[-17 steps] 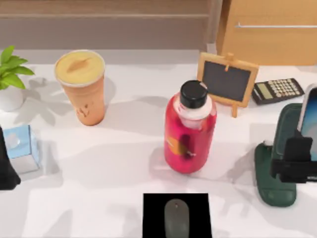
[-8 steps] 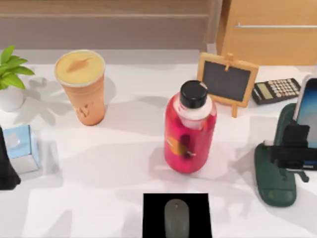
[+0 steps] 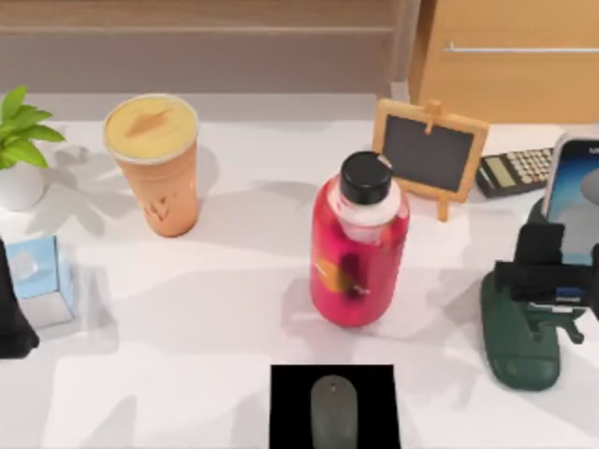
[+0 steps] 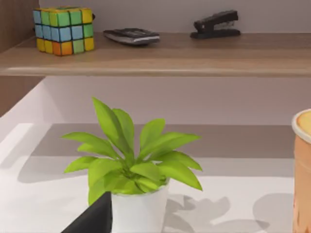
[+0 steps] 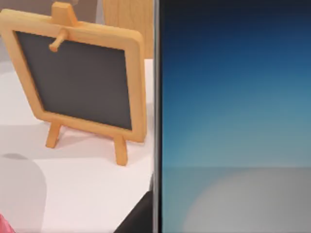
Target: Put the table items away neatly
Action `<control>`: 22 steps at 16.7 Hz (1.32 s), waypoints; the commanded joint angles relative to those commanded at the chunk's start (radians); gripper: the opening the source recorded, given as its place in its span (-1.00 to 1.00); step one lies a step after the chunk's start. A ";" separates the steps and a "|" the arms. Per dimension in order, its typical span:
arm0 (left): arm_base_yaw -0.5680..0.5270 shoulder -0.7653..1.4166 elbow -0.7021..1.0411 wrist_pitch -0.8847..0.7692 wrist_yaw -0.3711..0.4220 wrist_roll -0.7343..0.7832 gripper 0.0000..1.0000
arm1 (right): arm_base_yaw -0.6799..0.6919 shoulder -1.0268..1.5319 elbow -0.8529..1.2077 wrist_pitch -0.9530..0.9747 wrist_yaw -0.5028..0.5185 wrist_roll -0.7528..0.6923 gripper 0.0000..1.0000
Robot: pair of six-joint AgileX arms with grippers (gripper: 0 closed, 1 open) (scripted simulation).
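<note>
At the near edge of the table (image 3: 187,318) we are observing one oval grey mouse (image 3: 333,410), lying centred on a black square mat (image 3: 290,388). It is flat, matte and free of any contact.

At the right side our right gripper (image 3: 552,271) is pinching the smartphone (image 3: 573,192) by its lower part, holding it upright over a dark green stand (image 3: 517,332); we cannot tell whether the phone's base is touching the stand. The phone is slim with a pale rim, and its screen is shading from deep blue at the top to a pale grey-blue glow lower down, as the right wrist view shows.

At the left edge our left arm (image 3: 11,318) is sitting parked as a dark shape beside one pale blue box (image 3: 39,276); we cannot tell how its fingers are set.

In the middle we are counting one red bottle (image 3: 358,257) with a black cap, standing upright and closed.

Farther back on the left, one tall orange cup (image 3: 156,164) is standing upright, filled to the rim with a yellowish surface. Beside it, one white pot (image 3: 19,182) is holding a green leafy plant (image 3: 23,126).

At the far right we are recording one small wooden chalkboard easel (image 3: 429,154) and one black calculator (image 3: 519,170).

On the shelf (image 4: 194,58) behind, the left wrist view is showing one coloured puzzle cube (image 4: 63,30), a second calculator (image 4: 132,36) and one black stapler (image 4: 216,24).
</note>
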 joint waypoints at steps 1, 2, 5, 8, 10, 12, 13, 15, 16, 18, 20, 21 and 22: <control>0.000 0.000 0.000 0.000 0.000 0.000 1.00 | 0.000 0.000 0.000 0.000 0.000 0.000 -1.00; 0.000 0.000 0.000 0.000 0.000 0.000 1.00 | 0.000 0.000 0.000 0.000 0.000 0.000 -1.00; 0.000 0.000 0.000 0.000 0.000 0.000 1.00 | 0.000 0.000 0.000 0.000 0.000 0.000 -0.55; 0.000 0.000 0.000 0.000 0.000 0.000 1.00 | 0.000 0.000 0.000 0.000 0.000 0.000 -0.10; 0.000 0.000 0.000 0.000 0.000 0.000 1.00 | 0.000 0.000 0.000 0.000 0.000 0.000 0.21; 0.000 0.000 0.000 0.000 0.000 0.000 1.00 | 0.000 0.000 0.000 0.000 0.000 0.000 0.51; 0.000 0.000 0.000 0.000 0.000 0.000 1.00 | 0.000 0.000 0.000 0.000 0.000 0.000 0.66; 0.000 0.000 0.000 0.000 0.000 0.000 1.00 | 0.000 0.000 0.000 0.000 0.000 0.000 0.96; 0.000 0.000 0.000 0.000 0.000 0.000 1.00 | 0.000 0.000 0.000 0.000 0.000 0.000 1.00; 0.000 0.000 0.000 0.000 0.000 0.000 1.00 | 0.000 0.000 0.000 0.000 0.000 0.000 1.00; 0.000 0.000 0.000 0.000 0.000 0.000 1.00 | 0.000 0.000 0.000 0.000 0.000 0.000 1.00; 0.000 0.000 0.000 0.000 0.000 0.000 1.00 | 0.000 0.000 0.000 0.000 0.000 0.000 1.00; 0.000 0.000 0.000 0.000 0.000 0.000 1.00 | 0.000 0.000 0.000 0.000 0.000 0.000 1.00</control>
